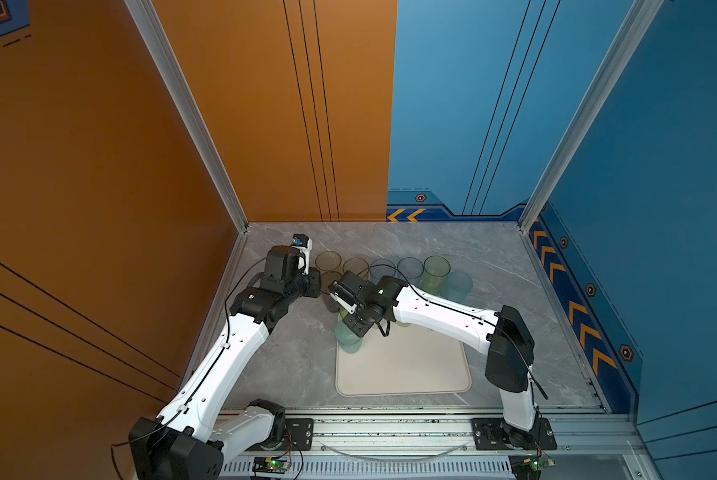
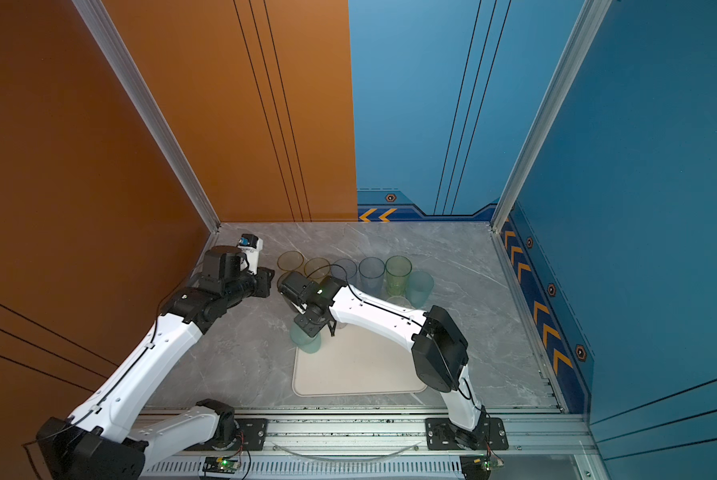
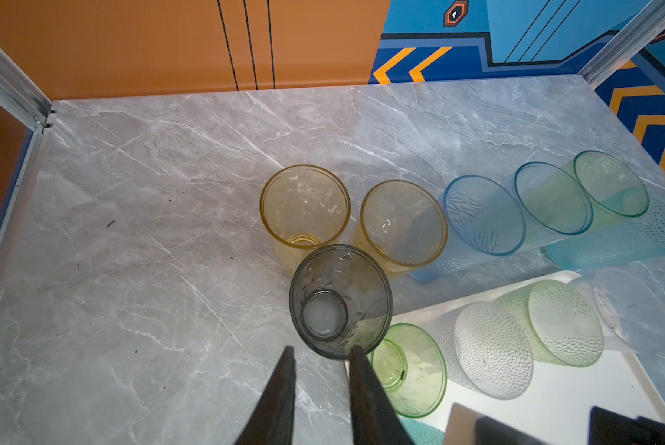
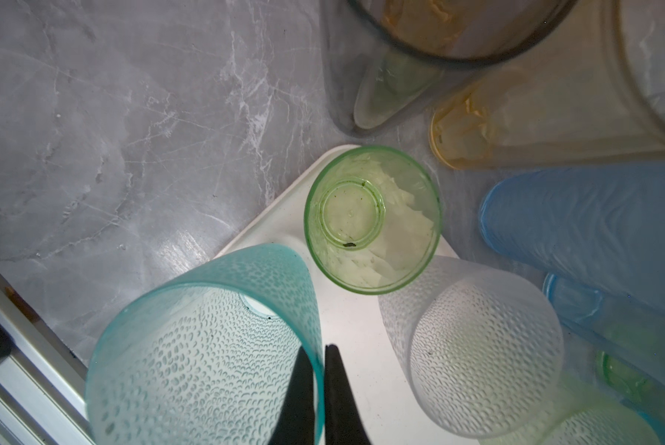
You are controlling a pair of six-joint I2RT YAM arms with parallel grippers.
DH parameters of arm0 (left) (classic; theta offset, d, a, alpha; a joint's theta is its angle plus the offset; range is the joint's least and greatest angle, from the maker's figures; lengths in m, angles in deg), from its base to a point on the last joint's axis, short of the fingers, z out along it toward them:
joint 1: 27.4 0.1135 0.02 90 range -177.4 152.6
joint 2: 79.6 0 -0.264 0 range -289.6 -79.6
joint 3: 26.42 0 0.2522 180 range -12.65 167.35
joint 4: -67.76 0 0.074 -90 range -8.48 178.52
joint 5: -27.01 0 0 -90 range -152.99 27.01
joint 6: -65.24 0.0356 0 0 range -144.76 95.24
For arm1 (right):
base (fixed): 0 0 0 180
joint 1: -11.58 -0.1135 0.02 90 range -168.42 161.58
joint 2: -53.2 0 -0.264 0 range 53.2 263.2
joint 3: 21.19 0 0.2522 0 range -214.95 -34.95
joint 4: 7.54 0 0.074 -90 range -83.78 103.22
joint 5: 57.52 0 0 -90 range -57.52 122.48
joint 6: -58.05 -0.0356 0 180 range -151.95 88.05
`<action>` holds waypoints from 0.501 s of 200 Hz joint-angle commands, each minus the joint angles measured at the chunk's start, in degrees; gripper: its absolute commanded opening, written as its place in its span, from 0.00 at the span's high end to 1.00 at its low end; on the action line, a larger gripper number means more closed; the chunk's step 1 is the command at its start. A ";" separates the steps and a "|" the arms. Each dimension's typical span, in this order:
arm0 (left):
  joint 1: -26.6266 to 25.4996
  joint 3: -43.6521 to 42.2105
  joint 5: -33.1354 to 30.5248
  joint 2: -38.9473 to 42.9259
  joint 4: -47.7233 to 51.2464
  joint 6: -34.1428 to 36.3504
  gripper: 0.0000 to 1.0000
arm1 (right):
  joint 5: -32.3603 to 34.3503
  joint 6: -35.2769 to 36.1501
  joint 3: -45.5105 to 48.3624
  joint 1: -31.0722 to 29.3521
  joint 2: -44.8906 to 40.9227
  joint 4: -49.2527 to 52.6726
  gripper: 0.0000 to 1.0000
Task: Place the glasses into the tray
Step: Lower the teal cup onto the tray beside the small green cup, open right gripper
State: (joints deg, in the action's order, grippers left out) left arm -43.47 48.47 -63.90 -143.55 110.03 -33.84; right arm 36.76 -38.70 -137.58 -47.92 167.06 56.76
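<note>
The task looks about a third done. The tray (image 1: 402, 365) lies by the middle of the worktop's (image 1: 390, 239) front edge. Three glasses stand along the tray's far edge: a short green glass (image 4: 373, 219) in the far left corner, a dimpled clear glass (image 4: 485, 354) beside it, and a dimpled lime glass (image 3: 562, 323) next along. A smooth glass (image 3: 631, 312) stands at that edge too, but it cannot be told whether it is on or off the tray. The right pincer (image 4: 317, 350) is clamped on the rim wall of a teal glass (image 4: 207, 346), one finger inside and one outside. This glass is over the tray's left edge near the far corner, and it is unclear whether it rests there. The left pincer (image 3: 322, 348) has its fingers apart, with the tips well above and short of a grey glass (image 3: 340, 300) standing on the worktop just beyond the tray. Behind it, a row (image 1: 410, 268) of six glasses waits in the worktop's back half. The worktop is grey and marble-look, with dark specks. Orange panels close the left side and part of the back, and blue panels trimmed with chevrons close the rest, all on aluminium posts.
</note>
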 commanded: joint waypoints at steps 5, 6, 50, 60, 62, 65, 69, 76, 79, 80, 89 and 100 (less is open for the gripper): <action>0.61 -0.48 1.08 -0.57 0.85 0.20 0.74 | -1.37 0.94 -2.05 0.36 1.26 0.70 1.00; 0.61 -0.48 1.08 -0.61 0.85 0.20 0.74 | -1.37 0.94 -2.05 0.40 1.31 0.70 1.00; 0.69 -0.43 1.17 -1.11 0.84 0.20 0.74 | -1.98 1.12 -2.62 0.53 2.15 0.72 1.00; 0.76 -0.40 1.17 -1.22 0.84 0.27 0.74 | -2.07 1.19 -2.75 0.64 2.40 0.79 1.00; 0.78 -0.39 1.17 -1.26 0.84 0.24 0.74 | -2.05 1.18 -2.75 0.67 2.46 0.83 1.00; 0.78 -0.39 1.21 -1.31 0.84 0.22 0.74 | -2.07 1.16 -2.75 0.68 2.50 0.80 1.00; 0.78 -0.39 1.26 -1.36 0.84 0.28 0.74 | -2.13 1.19 -2.75 0.73 2.58 0.82 1.00; 0.78 -0.39 1.26 -1.44 0.87 0.29 0.74 | -2.21 1.17 -2.84 0.82 2.74 0.86 1.00; 0.78 -0.39 1.32 -1.45 0.89 0.29 0.74 | -2.30 1.16 -2.84 0.84 2.81 0.86 1.00; 0.78 -0.39 1.34 -1.45 0.87 0.29 0.74 | -2.28 1.14 -2.84 0.82 2.83 0.82 1.00; 0.82 -0.39 1.34 -1.53 0.84 0.29 0.74 | -2.47 1.07 -2.93 0.89 3.01 0.79 1.00; 0.87 -0.39 1.35 -1.61 0.87 0.29 0.74 | -2.60 1.04 -2.93 0.90 3.20 0.85 1.00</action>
State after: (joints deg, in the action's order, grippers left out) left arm -43.28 48.47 -63.72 -144.79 110.03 -33.84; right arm 35.29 -38.08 -138.72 -47.49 169.64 56.76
